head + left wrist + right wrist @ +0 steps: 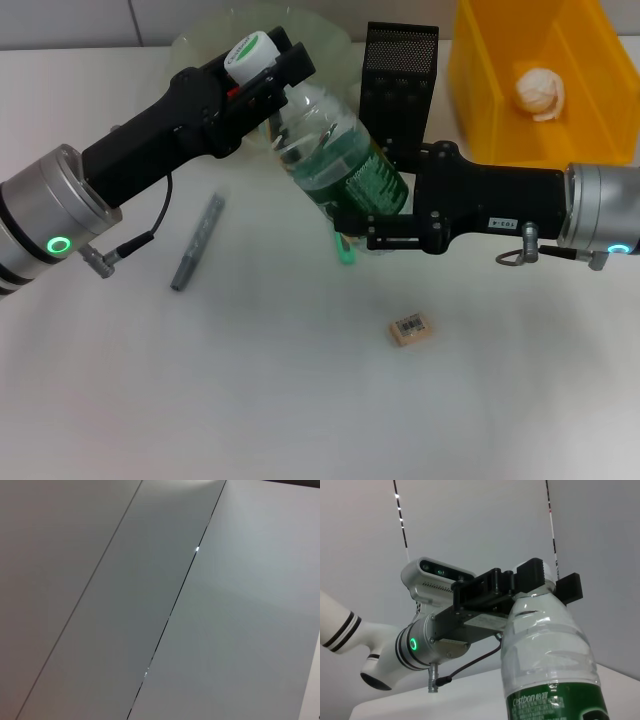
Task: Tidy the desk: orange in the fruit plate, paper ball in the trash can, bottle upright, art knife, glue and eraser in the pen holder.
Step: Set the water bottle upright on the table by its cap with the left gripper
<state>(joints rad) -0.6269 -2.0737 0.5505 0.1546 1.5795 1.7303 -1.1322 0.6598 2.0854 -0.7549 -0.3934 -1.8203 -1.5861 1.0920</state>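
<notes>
Bottle (335,150): held off the desk, tilted, cap end toward the left arm, base low toward the right arm; its base is hidden behind the right gripper.
Left gripper (262,62): clamped on the bottle's white cap (250,50); the right wrist view shows its black fingers (568,587) on either side of the neck.
Right gripper (365,225): at the bottle's lower end by the green label; the state of its fingers cannot be told.
Green item (346,250): only a small piece shows under the right gripper; cannot identify it.
Knife (197,241): grey, flat on the desk below the left arm.
Eraser (411,328): on the desk, well apart from both grippers.
Holder (399,75): black mesh, behind the bottle, lower part hidden.
Plate (330,35): pale, mostly hidden by the left gripper.
Paper ball (539,92): inside the yellow bin (480,90).
Left wrist view: only plain grey panels.
</notes>
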